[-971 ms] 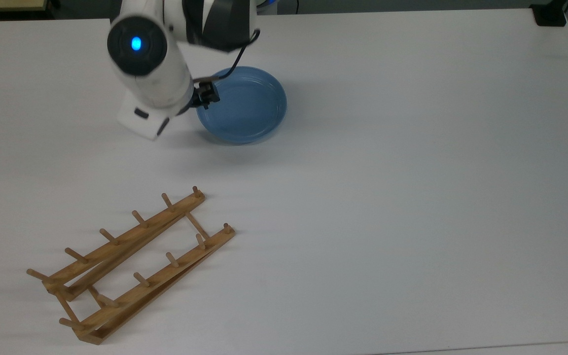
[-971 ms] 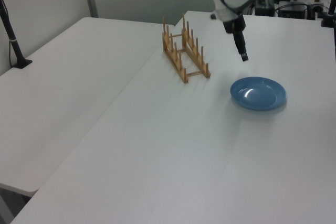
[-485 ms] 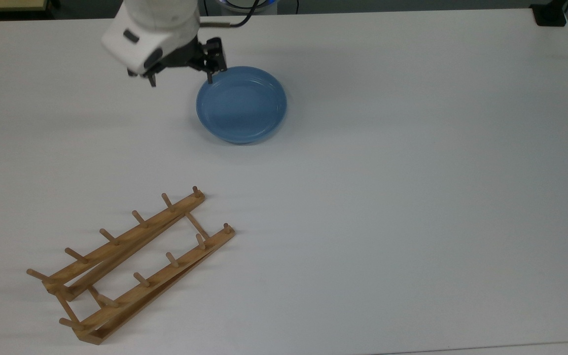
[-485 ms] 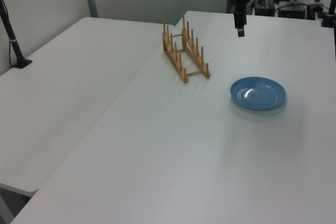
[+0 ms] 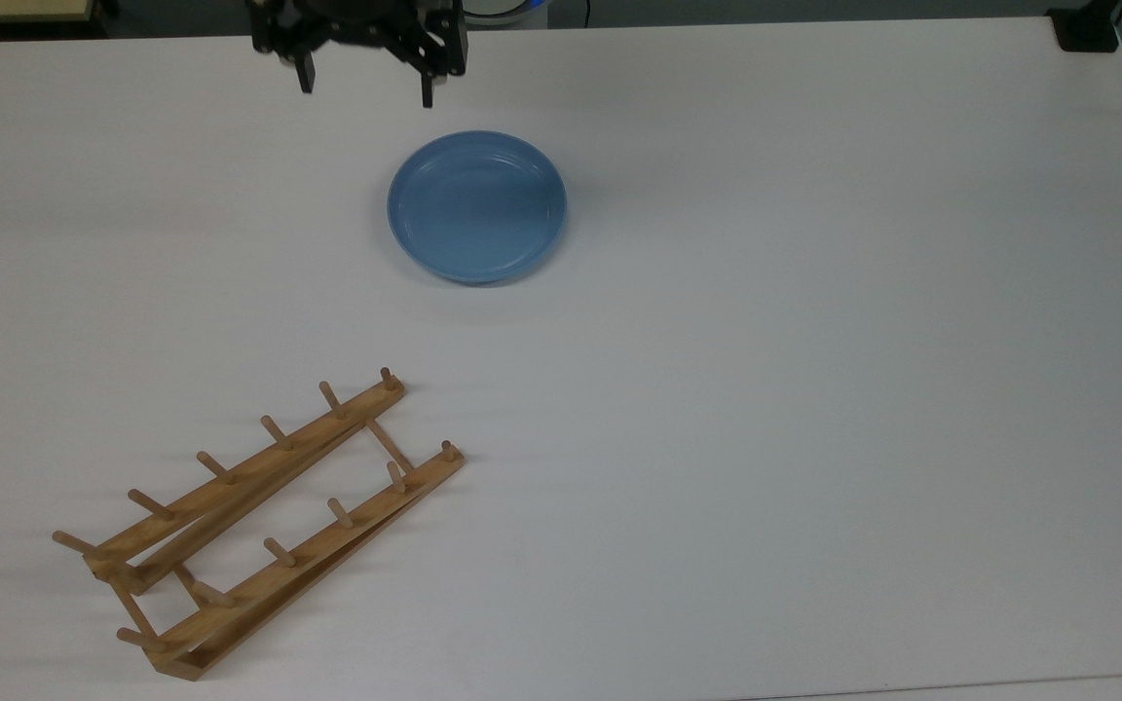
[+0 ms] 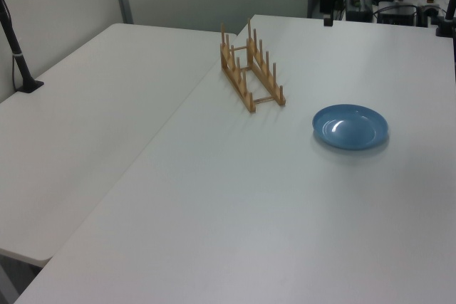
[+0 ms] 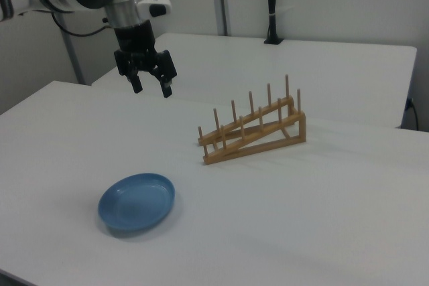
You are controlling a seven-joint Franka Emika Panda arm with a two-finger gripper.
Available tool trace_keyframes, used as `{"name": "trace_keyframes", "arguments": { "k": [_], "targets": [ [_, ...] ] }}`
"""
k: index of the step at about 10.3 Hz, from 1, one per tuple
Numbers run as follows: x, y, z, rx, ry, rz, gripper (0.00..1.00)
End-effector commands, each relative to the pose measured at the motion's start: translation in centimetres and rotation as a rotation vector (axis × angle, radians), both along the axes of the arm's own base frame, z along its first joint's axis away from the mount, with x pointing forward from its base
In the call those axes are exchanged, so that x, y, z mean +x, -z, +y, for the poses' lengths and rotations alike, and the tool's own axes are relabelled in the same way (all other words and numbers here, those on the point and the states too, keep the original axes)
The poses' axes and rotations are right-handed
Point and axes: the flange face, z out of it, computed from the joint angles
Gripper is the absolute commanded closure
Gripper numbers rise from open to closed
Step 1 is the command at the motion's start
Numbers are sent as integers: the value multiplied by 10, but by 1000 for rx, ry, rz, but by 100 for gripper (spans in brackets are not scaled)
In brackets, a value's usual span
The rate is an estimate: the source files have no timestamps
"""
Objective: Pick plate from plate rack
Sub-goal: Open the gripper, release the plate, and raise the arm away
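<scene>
The wide white table (image 5: 814,389) carries a low light-brown wooden plate rack (image 5: 259,516) with upright pegs, standing empty. Well apart from it lies the round light-blue plate (image 5: 476,206), flat on the table. The black two-finger gripper (image 5: 366,88) hangs above, fingers spread, holding nothing.

1 plate (image 5: 476,206), 1 plate rack (image 5: 259,523) w/ 12 pegs, 1 tool (image 5: 366,86), 2 tables.
</scene>
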Motion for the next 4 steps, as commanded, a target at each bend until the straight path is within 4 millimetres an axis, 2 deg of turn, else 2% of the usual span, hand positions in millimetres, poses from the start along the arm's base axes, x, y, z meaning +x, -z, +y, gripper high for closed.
{"name": "trace_keyframes", "arguments": {
  "k": [1, 4],
  "targets": [
    [-20, -10, -2, -6, 46, -46, 0],
    [-22, -15, -9, 0, 60, -21, 0]
  ]
}}
